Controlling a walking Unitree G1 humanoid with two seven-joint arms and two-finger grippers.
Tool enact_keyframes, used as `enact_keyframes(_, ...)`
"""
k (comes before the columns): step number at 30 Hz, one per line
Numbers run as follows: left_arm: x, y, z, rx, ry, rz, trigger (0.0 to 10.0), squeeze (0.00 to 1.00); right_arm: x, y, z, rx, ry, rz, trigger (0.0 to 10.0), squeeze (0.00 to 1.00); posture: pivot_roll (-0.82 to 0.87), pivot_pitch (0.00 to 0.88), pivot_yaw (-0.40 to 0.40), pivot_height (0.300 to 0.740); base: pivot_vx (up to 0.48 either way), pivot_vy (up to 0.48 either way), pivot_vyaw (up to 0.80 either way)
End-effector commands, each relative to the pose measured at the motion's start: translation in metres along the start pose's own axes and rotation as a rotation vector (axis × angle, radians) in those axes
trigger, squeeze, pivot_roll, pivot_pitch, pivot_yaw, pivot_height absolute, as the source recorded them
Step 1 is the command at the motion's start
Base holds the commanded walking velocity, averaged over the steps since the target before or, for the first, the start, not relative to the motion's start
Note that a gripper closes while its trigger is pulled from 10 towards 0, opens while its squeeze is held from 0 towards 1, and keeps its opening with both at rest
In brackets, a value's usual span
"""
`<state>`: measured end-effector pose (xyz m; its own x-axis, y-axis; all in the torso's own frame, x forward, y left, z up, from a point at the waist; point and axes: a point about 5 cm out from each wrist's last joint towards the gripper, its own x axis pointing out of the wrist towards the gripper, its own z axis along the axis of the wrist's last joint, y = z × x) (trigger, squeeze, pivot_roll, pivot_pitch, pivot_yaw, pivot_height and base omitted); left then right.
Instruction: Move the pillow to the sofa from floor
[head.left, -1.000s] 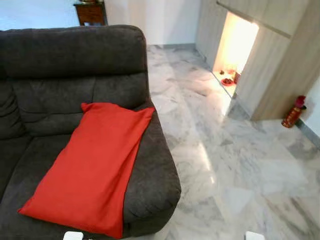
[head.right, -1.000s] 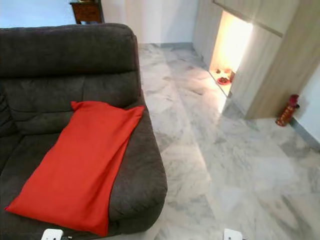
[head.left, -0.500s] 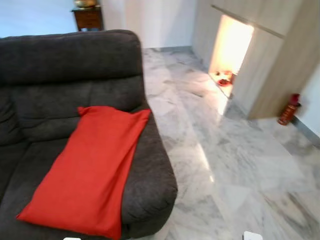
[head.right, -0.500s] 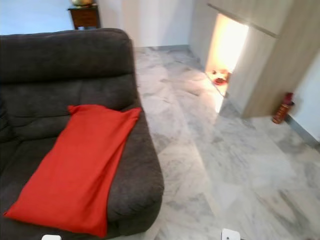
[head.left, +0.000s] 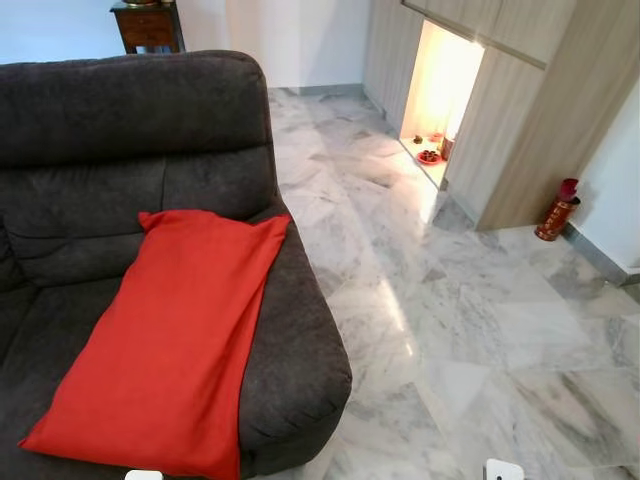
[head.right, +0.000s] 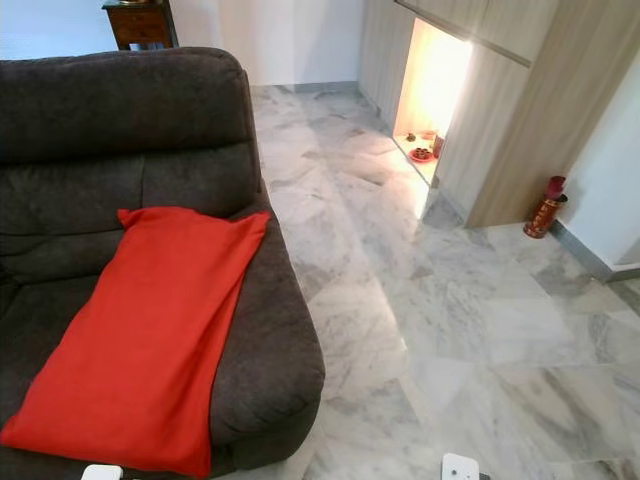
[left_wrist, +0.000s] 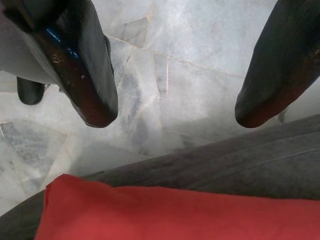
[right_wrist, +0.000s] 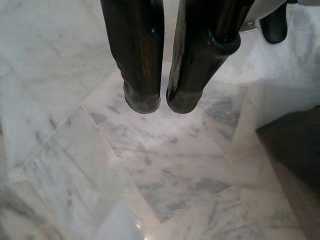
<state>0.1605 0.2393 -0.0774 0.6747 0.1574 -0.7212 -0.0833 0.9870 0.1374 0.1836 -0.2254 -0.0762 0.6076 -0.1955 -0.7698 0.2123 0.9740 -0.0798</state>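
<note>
Left gripper (left_wrist: 175, 112), left wrist view: the two black fingers (left_wrist: 85, 75) stand wide apart with nothing between them and nothing touching them. Beyond the fingertips lies marble floor (left_wrist: 200, 65); farther out than that run the dark grey sofa (left_wrist: 240, 165) edge and, past that, a strip of the red pillow (left_wrist: 165, 215). The pillow is cut off by the frame, so its full outline cannot be read. A small dark object beside one finger is too partial to identify.

Right gripper (right_wrist: 162, 105), right wrist view: both fingers are together, tips nearly touching, gripping nothing. Marble floor fills the area beyond the tips. A dark corner to one side of the gripper is cropped and cannot be identified with certainty.

Head views, left and right eye (one scene): the pillow (head.left: 160, 340) lies flat and diagonal on the sofa seat (head.left: 290, 350), one corner against the backrest, the opposite end reaching the seat front. Its lower edge is partly cut off. Two small white parts at the bottom edge are too cropped to name. Across the floor (head.left: 450, 330) stand a wooden cabinet (head.left: 520, 130) with a lit niche (head.left: 440, 90) holding small red items too small to tell apart, a red bottle-like object (head.left: 556, 210) by the wall, and a wooden side table (head.left: 145, 25) behind the sofa, cropped at the top.
</note>
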Motion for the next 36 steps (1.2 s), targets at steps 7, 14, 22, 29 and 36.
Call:
enact_keyframes(7,-0.0035,0.0034,-0.0099,-0.029,0.030,0.022,10.0,0.00,0.0000,0.0058,0.0020,-0.048,-0.022,0.039,10.0,0.00,0.11,0.075,0.004,0.740,0.000,0.000,0.80)
enact_keyframes(14,-0.0038,0.0018,-0.0113,-0.033,0.036,0.020,10.0,0.00,-0.0002,0.0059,0.0006,-0.016,-0.015,0.048,10.0,0.00,0.10,0.081,0.003,0.740,0.000,0.000,0.76)
enact_keyframes(22,-0.0034,0.0001,-0.0106,-0.051,0.033,0.011,10.0,0.00,-0.0001,0.0054,0.0009,0.018,-0.015,0.045,10.0,0.00,0.10,0.084,0.003,0.740,0.000,0.000,0.07)
enact_keyframes(29,-0.0041,0.0023,-0.0130,-0.071,0.045,0.020,10.0,0.00,-0.0001,0.0069,0.0011,0.028,-0.017,0.056,10.0,0.00,0.10,0.085,0.002,0.740,0.000,0.480,0.00)
enact_keyframes(36,-0.0045,0.0013,-0.0149,-0.073,0.055,0.019,10.0,0.00,-0.0002,0.0089,0.0011,0.027,-0.021,0.069,10.0,0.00,0.10,0.087,0.003,0.740,0.000,0.480,0.00)
